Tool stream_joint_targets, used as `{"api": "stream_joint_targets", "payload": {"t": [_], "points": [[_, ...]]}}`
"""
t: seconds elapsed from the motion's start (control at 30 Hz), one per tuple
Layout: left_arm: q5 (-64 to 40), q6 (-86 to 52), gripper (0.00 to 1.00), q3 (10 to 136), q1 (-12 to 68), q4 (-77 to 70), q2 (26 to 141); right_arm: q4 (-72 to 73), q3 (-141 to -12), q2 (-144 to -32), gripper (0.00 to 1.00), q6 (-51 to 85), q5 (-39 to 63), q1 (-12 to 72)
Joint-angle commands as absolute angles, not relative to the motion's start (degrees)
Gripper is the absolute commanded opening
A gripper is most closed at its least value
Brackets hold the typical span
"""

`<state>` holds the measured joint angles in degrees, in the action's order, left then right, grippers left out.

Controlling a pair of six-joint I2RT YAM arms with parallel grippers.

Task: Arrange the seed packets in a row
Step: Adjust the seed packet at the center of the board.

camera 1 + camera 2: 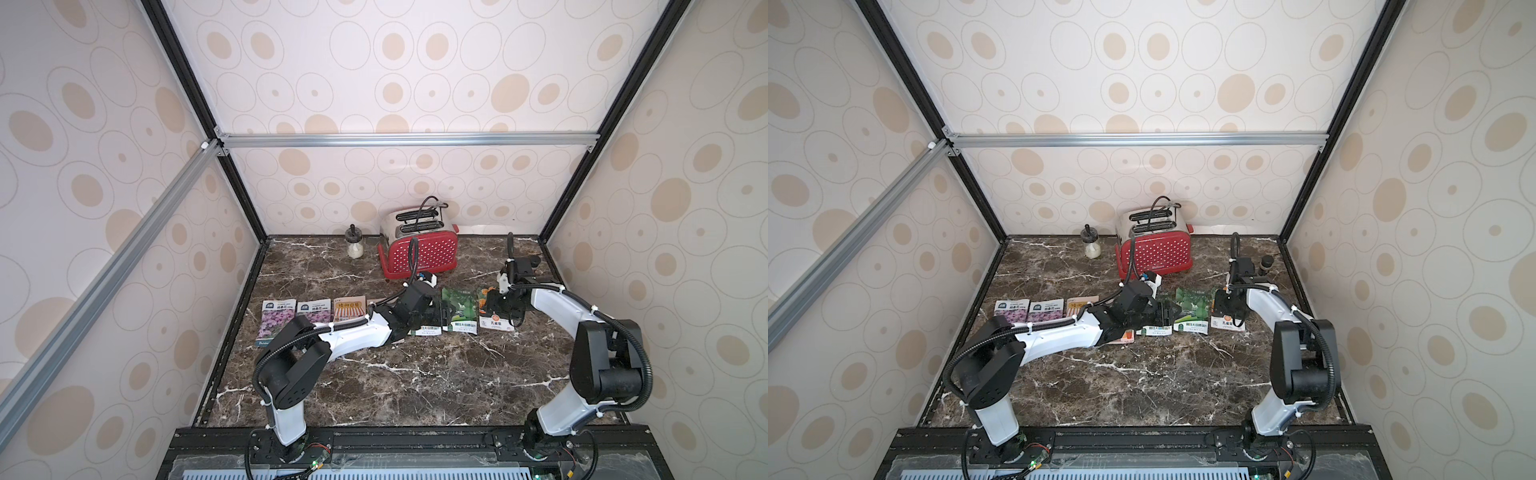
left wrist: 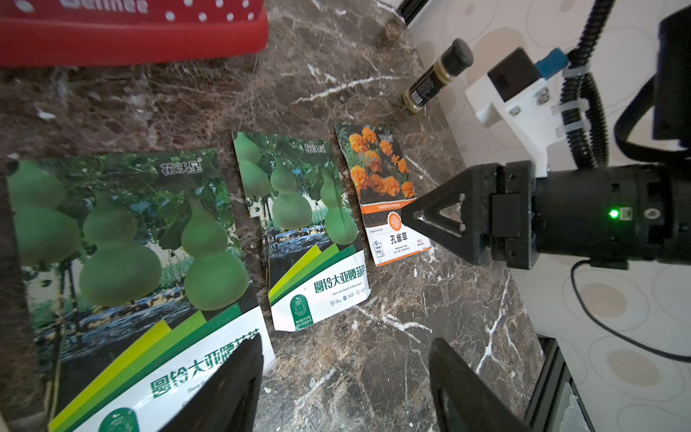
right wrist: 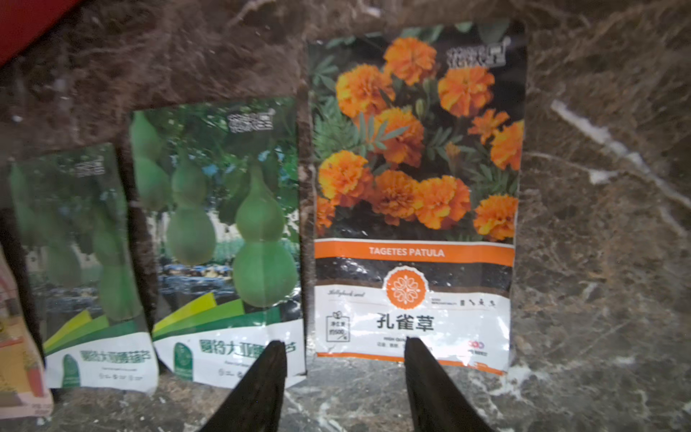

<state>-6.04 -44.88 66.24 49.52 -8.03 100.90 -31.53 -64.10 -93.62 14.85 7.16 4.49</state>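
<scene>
The left gripper [image 2: 346,342] is hovering, fingers apart, over a gourd packet [image 2: 123,243]; the right gripper [image 3: 344,342], likewise apart, over the marigold packet [image 3: 411,187]. Light, floppy, slick packets, likely needing an edge pinch.

Red white-dotted toaster [image 1: 424,251], brown white-veined table [image 1: 415,374], orange-flower packet [image 3: 411,187], green-gourd packets [image 3: 220,232].

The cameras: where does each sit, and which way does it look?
Both top views: high above the robot's side of the table, looking down toward the back wall, seed packets and toaster; left arm and right arm show whole.
Left wrist: on the left arm, looking past the open left gripper over two gourd packets to the right gripper.
Right wrist: on the right arm, looking down past its fingers at the orange-flower packet.
Shared: both wrist views show that packet and the gourd packets.
</scene>
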Motion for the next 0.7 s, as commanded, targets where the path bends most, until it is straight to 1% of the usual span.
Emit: {"api": "stream_joint_targets", "payload": {"t": [0.0,0.13,0.3,0.37,0.43,0.67], "points": [[-3.93,-42.93,0.71,65.54,48.01,-6.75,96.77,-31.55,-67.41,-95.53,0.55,16.49,9.15,8.53],[-2.07,-42.87,0.71,63.59,46.35,-3.81,93.86,-31.77,-70.88,-101.43,0.55,17.52,8.58,12.54],[-0.02,-42.81,0.72,60.20,44.85,-2.18,90.42,-33.74,-74.47,-106.56,0.55,16.74,4.83,15.72],[0.24,-42.76,0.72,59.35,44.49,-1.87,89.67,-34.59,-74.96,-107.55,0.55,16.14,3.32,15.73],[0.35,-42.80,0.72,58.59,44.18,-1.85,89.13,-35.36,-74.98,-108.14,0.55,15.40,1.34,17.79],[0.26,-42.80,0.72,57.92,43.80,-1.93,89.11,-37.06,-74.27,-109.98,0.55,13.48,-0.67,19.29]]}}
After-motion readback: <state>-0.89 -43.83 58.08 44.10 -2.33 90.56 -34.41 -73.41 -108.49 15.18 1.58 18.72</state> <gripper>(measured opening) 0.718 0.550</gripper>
